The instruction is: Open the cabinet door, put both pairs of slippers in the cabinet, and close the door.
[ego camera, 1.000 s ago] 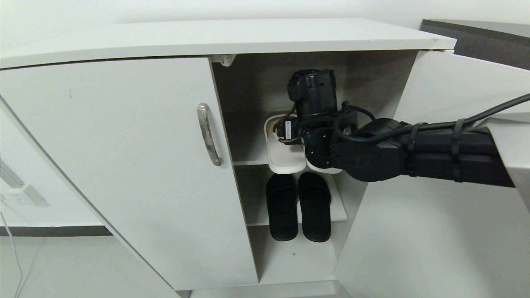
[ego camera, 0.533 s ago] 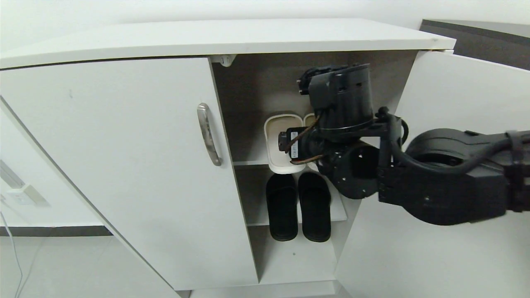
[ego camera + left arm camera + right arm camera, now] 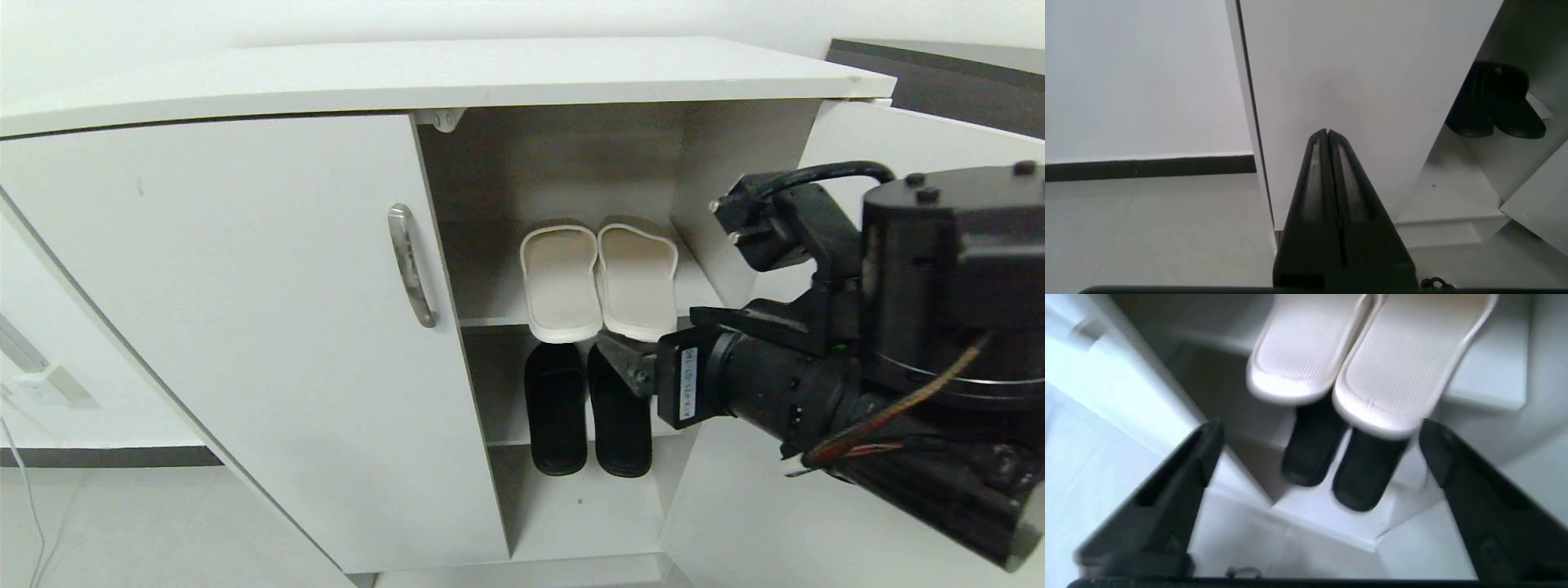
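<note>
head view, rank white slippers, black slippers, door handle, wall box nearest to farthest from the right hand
1. white slippers, upper shelf, and black slippers, shelf below: both beside the right hand, too close to call
2. door handle, shut left door
3. wall box, far left

The cabinet (image 3: 245,327) is white, its handle (image 3: 411,265) silver, with cream slippers (image 3: 563,286) and black slippers (image 3: 557,412).

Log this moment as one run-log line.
white slippers: upper shelf | black slippers: lower shelf | right door: open | right gripper: open, empty | left gripper: shut | next: close door
</note>
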